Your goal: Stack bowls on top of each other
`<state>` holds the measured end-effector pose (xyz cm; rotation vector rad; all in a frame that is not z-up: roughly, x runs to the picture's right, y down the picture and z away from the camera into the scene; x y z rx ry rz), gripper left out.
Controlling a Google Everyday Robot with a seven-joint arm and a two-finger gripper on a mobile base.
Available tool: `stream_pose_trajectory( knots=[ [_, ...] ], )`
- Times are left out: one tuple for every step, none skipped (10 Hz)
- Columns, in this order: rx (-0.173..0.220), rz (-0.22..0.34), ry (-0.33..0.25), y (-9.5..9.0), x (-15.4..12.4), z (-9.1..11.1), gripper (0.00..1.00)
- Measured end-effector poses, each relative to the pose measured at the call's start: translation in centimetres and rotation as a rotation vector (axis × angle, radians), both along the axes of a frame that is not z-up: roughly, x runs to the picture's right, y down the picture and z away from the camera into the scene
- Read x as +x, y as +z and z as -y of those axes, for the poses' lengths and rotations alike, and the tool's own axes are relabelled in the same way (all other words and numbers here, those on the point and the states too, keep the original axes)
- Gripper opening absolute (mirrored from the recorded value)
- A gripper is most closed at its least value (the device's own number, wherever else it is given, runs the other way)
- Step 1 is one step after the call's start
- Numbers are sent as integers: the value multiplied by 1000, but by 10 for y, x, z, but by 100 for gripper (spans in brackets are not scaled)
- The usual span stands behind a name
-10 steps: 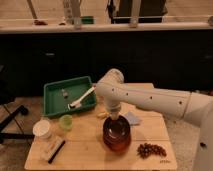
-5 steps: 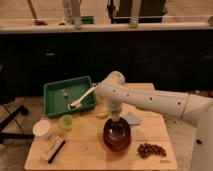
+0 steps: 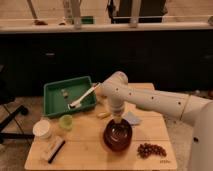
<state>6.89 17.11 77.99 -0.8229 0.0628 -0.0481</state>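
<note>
A glossy dark maroon-brown bowl [image 3: 118, 137] stands on the wooden table [image 3: 85, 155], front centre. An orange-brown tint shows at its rim and underside, but I cannot make out the orange-terracotta bowl as a separate thing. My gripper [image 3: 117, 123] points straight down at the end of the white arm [image 3: 150, 102]. It sits right over the bowl's far rim, touching or nearly touching it.
A green tray [image 3: 54, 102] with a white utensil [image 3: 83, 97] lies at the back left. A light-green cup [image 3: 65, 121], a white cup [image 3: 42, 128] and a brush [image 3: 52, 149] are at the left. Grapes [image 3: 151, 149] are at the front right, and a grey cloth [image 3: 133, 118] lies behind the bowl.
Almost nothing has changed. The gripper stays over the maroon bowl, perhaps a touch lower. The bowl has moved slightly down with it; the other things have not moved.
</note>
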Motion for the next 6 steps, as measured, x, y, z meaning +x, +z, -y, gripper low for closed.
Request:
stream_pose_trajectory(
  knots=[
    [-14, -4, 5, 1, 1, -1, 0],
    [-27, -6, 8, 2, 1, -2, 0],
    [-39, -5, 8, 3, 1, -4, 0],
    [-49, -7, 10, 4, 2, -5, 2],
    [-59, -10, 13, 4, 4, -6, 10],
    [-67, -8, 16, 5, 5, -7, 20]
  ],
)
